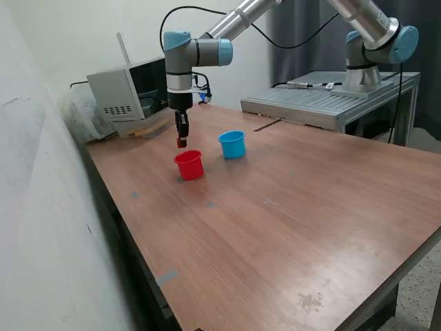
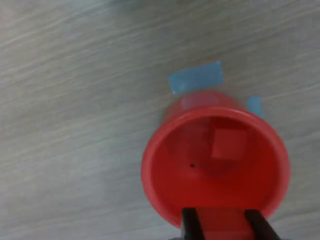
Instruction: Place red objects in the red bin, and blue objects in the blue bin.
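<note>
The red bin [image 1: 189,165] stands on the wooden table [image 1: 289,221], with the light blue bin [image 1: 233,144] just to the exterior view's right of it. My gripper [image 1: 181,142] hangs straight down a little above the red bin's far rim, shut on a small red cube [image 1: 181,144]. In the wrist view the red bin [image 2: 160,185] is seen from above with another red cube [image 2: 229,143] lying inside it. My gripper [image 2: 220,216] holds the red cube [image 2: 220,224] between its dark fingers [image 2: 190,225] over the bin's rim. No dark blue cubes show in either view.
A grey box-like device [image 1: 127,93] sits at the table's back corner at the exterior view's left, beside a white wall [image 1: 41,207]. A metal bench [image 1: 324,103] carries the arm's base [image 1: 362,76]. Blue tape patches [image 2: 196,77] lie on the table by the red bin.
</note>
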### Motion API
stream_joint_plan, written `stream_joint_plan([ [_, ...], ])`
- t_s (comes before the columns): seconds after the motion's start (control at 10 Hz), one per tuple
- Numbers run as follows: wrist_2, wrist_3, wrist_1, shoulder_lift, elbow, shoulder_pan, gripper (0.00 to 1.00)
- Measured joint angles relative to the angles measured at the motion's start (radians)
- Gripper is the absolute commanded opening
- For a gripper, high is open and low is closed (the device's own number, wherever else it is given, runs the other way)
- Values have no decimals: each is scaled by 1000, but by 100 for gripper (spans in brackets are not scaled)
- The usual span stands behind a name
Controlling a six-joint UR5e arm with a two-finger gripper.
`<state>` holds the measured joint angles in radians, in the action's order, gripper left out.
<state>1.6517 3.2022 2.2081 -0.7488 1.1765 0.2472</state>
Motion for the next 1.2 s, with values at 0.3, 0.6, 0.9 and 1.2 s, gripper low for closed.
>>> stream_joint_plan([
  [0.3,-1,-1,6,17,-5,4,0],
  [0.6,-2,-3,7,18,-1,5,100],
  [0.9,-1,-9,1,14,1,1,100],
  [1.2,-1,-21,-3,-25,28,-9,100],
])
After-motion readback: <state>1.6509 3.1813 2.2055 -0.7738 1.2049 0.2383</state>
